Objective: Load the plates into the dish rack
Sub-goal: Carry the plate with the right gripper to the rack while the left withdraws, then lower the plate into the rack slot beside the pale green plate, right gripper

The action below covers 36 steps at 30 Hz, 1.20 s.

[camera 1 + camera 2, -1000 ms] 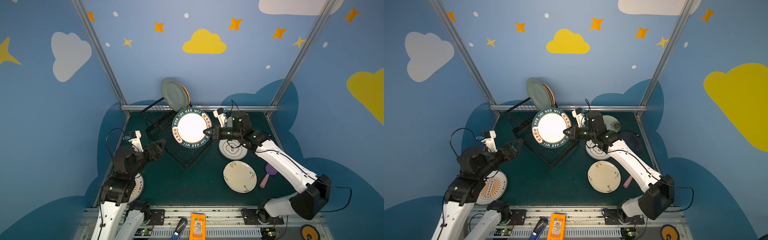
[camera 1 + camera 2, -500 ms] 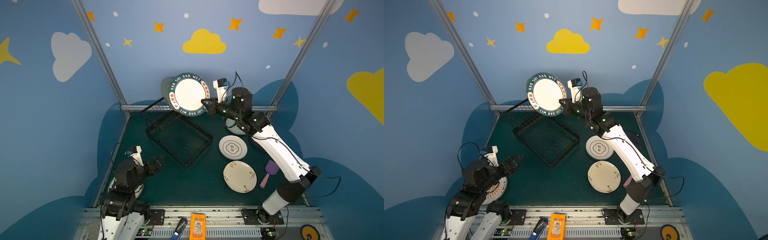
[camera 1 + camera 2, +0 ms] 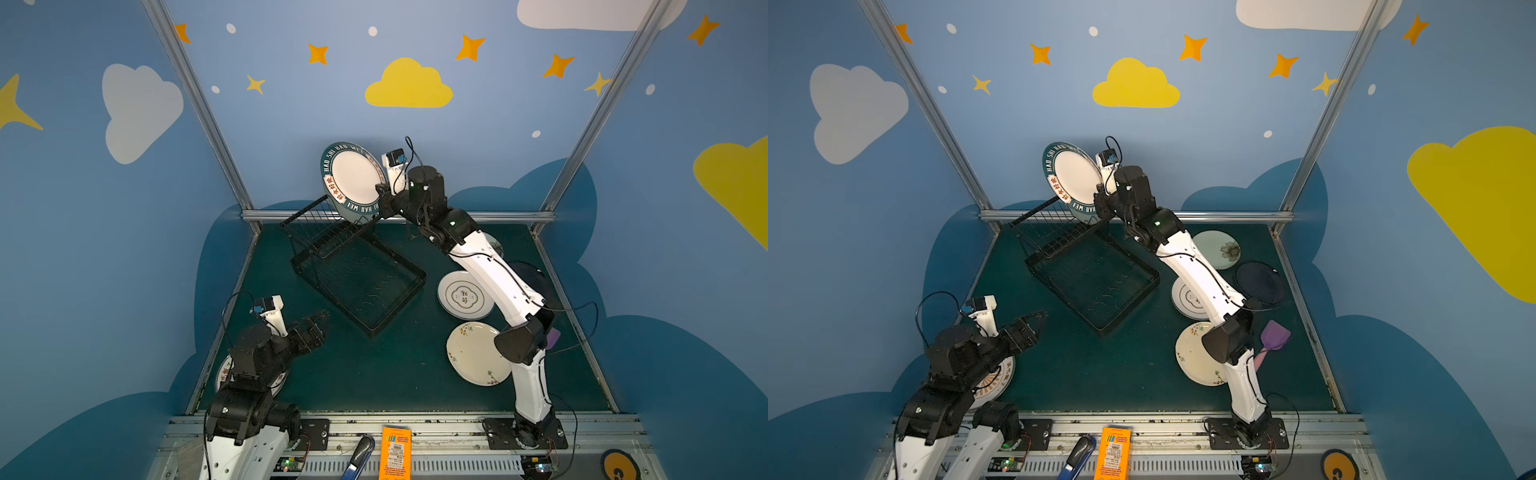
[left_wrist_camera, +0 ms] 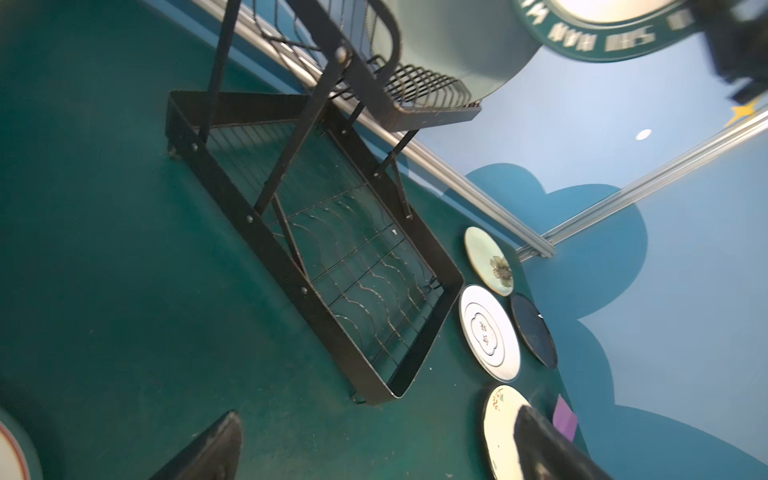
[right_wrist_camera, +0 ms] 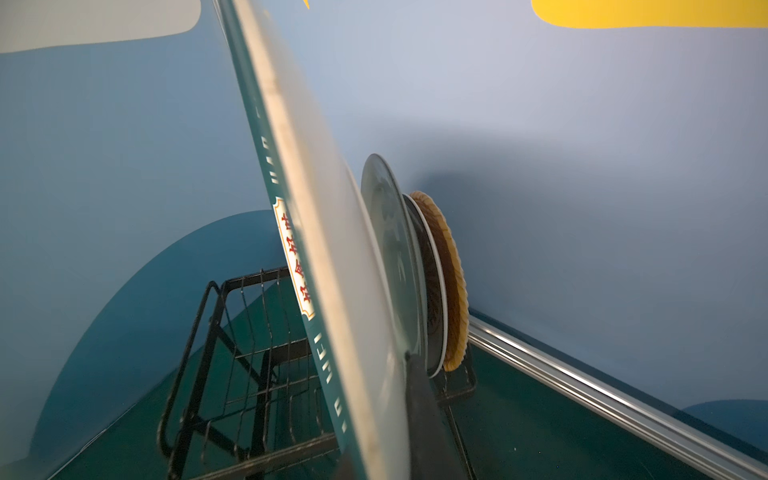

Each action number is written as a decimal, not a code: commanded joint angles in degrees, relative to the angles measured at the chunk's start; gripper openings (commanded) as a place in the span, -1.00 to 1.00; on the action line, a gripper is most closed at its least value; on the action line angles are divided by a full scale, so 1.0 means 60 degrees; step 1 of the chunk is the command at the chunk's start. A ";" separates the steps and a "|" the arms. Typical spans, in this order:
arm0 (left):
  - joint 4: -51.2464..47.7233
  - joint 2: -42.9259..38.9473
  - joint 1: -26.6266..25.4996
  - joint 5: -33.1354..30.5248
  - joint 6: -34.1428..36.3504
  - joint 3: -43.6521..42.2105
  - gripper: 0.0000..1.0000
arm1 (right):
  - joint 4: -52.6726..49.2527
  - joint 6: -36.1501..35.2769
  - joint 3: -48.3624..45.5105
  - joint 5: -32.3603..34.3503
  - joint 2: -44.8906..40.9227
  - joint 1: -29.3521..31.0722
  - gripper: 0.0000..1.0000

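My right gripper (image 3: pixel 380 196) (image 3: pixel 1100 200) is shut on the rim of a white plate with a dark green lettered rim (image 3: pixel 353 183) (image 5: pixel 324 249). It holds the plate upright over the raised basket of the black dish rack (image 3: pixel 399 305) (image 3: pixel 1129 305). In that basket stand a pale green plate (image 5: pixel 390 257), a white-rimmed plate (image 5: pixel 434 299) and an orange woven-look plate (image 5: pixel 454 282). My left gripper (image 3: pixel 320 322) (image 4: pixel 374 449) hangs open and empty over the mat, near the rack's front corner.
On the mat at right lie a white emblem plate (image 3: pixel 461 295), a cream floral plate (image 3: pixel 473 357), a pale green flower plate (image 3: pixel 1221 249), a dark navy plate (image 3: pixel 1260 282) and a purple spatula (image 3: pixel 1273 336). A sunburst plate (image 3: pixel 998 378) lies under the left arm.
The right arm lifted the lettered plate from over the rack's tray to above the raised basket and turned it upright. The left arm drew back a little and sank.
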 commanded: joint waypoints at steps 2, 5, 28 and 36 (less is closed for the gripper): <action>0.0803 -0.0469 0.0110 0.0697 -0.0026 -0.0240 1.00 | 0.0559 -0.0486 0.1094 0.0705 0.0534 0.0065 -1.00; 0.1192 -0.0985 0.0199 0.0812 -0.0118 -0.0500 1.00 | 0.0883 -0.0640 0.1115 0.0862 0.0778 0.0077 -1.00; 0.1716 -0.1211 0.0709 0.1538 -0.0258 -0.0749 1.00 | 0.1915 -0.0565 0.1235 0.1121 0.1897 0.0069 -1.00; 0.1777 -0.1182 0.0798 0.1619 -0.0269 -0.0779 1.00 | 0.1962 -0.0522 0.1218 0.1065 0.2024 0.0146 -1.00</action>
